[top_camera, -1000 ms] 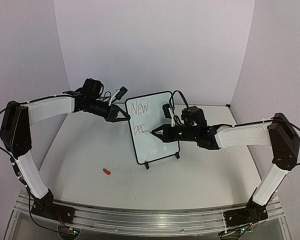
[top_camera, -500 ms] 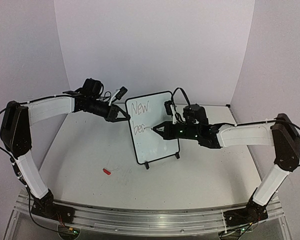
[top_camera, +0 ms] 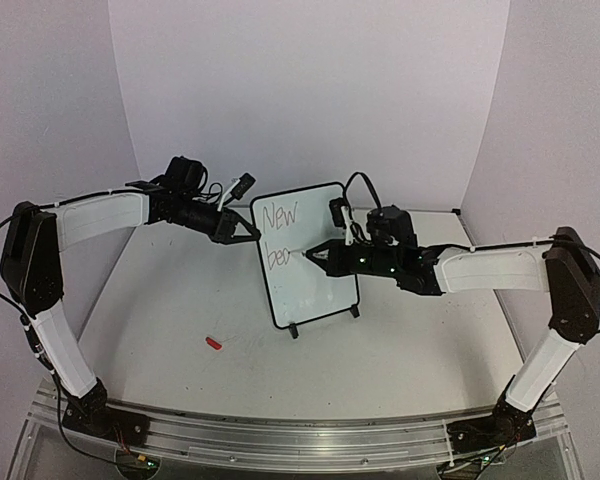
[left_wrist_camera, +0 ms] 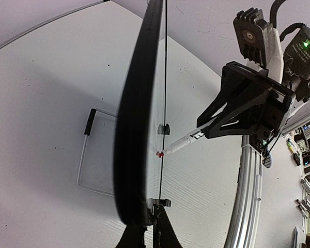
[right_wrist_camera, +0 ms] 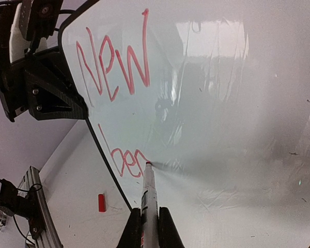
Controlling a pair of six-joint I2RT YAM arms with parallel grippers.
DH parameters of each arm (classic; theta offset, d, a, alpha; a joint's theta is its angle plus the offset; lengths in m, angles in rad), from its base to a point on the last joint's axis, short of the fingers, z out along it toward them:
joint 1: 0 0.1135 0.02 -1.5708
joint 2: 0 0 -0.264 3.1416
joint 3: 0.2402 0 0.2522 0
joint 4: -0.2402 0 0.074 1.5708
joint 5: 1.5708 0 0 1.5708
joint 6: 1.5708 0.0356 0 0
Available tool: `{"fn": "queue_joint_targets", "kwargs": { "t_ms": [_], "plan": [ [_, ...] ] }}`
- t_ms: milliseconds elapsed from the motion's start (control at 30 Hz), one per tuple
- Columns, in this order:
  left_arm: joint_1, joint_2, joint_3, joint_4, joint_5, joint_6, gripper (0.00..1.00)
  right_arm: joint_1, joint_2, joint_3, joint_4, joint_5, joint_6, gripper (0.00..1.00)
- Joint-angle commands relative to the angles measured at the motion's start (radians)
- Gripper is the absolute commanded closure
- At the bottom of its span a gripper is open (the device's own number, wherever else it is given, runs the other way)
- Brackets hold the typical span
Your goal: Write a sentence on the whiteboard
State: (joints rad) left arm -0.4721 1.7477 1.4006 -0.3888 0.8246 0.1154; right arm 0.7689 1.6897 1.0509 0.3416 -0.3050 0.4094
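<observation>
The whiteboard [top_camera: 322, 292] stands upright on its feet mid-table. My left gripper [top_camera: 252, 232] is shut on its left frame edge [left_wrist_camera: 137, 119], jaws [left_wrist_camera: 150, 230] pinching the rim. The sentence, in red marker, reads "New" [right_wrist_camera: 113, 67] with "be" and a further curved stroke [right_wrist_camera: 125, 161] below. My right gripper [top_camera: 317, 256] is shut on a white marker [right_wrist_camera: 150, 199], whose red tip touches the board just right of those letters. In the left wrist view the marker [left_wrist_camera: 183, 144] meets the board face edge-on.
A small red marker cap [top_camera: 214, 343] lies on the table left of the board's front, also visible as the cap [right_wrist_camera: 102, 202] in the right wrist view. Purple-white walls enclose the table on three sides. The aluminium base rail [top_camera: 300, 435] runs along the near edge.
My right gripper has carried the marker tip slightly up along the second line, adding a stroke after "be". The left arm and the board have not moved.
</observation>
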Motion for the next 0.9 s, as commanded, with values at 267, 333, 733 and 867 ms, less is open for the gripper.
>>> {"fn": "queue_joint_targets", "kwargs": {
  "t_ms": [267, 333, 733, 867],
  "plan": [
    [-0.03, 0.004, 0.02, -0.05, -0.02, 0.04, 1.0, -0.006, 0.003, -0.078, 0.036, -0.006, 0.037, 1.0],
    [-0.03, 0.004, 0.02, -0.05, -0.021, 0.041, 1.0, -0.005, 0.011, -0.084, 0.04, -0.016, 0.04, 1.0],
    [-0.03, 0.007, 0.021, -0.05, -0.021, 0.04, 1.0, 0.015, 0.054, -0.027, 0.085, -0.073, 0.052, 1.0],
    [-0.03, 0.005, 0.02, -0.05, -0.022, 0.042, 1.0, 0.015, 0.001, -0.042, 0.155, -0.098, 0.079, 1.0]
  ]
}}
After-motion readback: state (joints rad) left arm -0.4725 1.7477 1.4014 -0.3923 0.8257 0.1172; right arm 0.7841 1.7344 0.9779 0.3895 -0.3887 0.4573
